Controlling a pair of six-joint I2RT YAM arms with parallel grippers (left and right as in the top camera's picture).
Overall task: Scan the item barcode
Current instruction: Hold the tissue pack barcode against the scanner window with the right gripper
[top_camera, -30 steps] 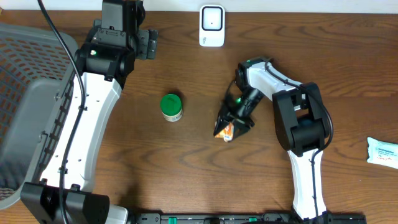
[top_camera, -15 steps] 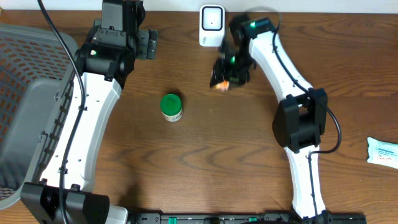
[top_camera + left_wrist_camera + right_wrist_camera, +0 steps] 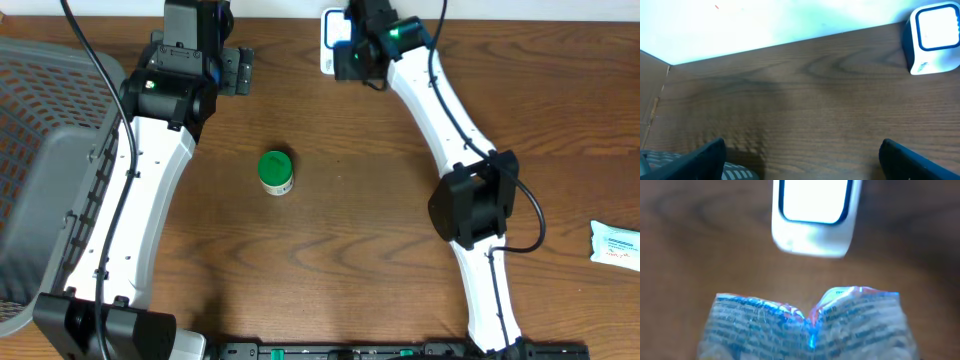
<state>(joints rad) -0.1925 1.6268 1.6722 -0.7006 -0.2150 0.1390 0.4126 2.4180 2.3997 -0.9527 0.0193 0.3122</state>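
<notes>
The right gripper [image 3: 355, 55] pinches a crinkled, blue-printed foil packet [image 3: 805, 327] aloft, just in front of the white, blue-rimmed plastic barcode scanner [image 3: 812, 235]. The left gripper [image 3: 236, 72] hovers, fingers spread wide. 1 green-capped round jar [image 3: 276, 172] stands mid-table.

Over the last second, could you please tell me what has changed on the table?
The right gripper carried the snack packet from mid-table to the far edge and now holds it facing the scanner. The left gripper, green jar, basket and white pack stayed put.
</notes>
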